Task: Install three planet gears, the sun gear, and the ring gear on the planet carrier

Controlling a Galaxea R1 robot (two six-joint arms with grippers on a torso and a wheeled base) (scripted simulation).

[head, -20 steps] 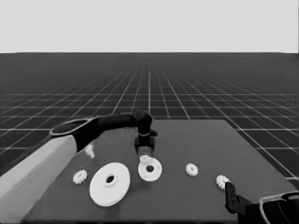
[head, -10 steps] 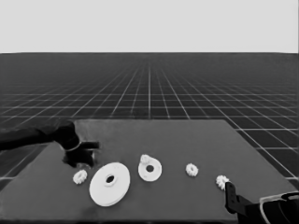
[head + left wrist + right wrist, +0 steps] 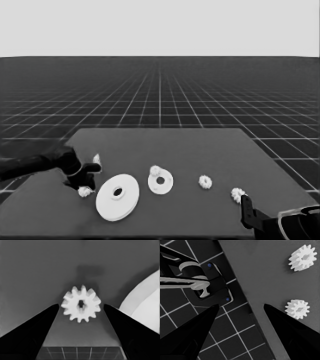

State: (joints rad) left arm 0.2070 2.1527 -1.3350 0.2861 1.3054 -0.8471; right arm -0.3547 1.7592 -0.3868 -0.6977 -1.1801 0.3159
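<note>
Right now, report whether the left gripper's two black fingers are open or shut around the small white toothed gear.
Open. In the left wrist view the left gripper has its fingers spread, and the small white toothed gear lies flat between them, with dark table showing on both sides.

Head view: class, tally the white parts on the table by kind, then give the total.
Round parts: 2 (larger round part, smaller round part)
Gears: 4
Thin white piece: 1
Total: 7
</note>
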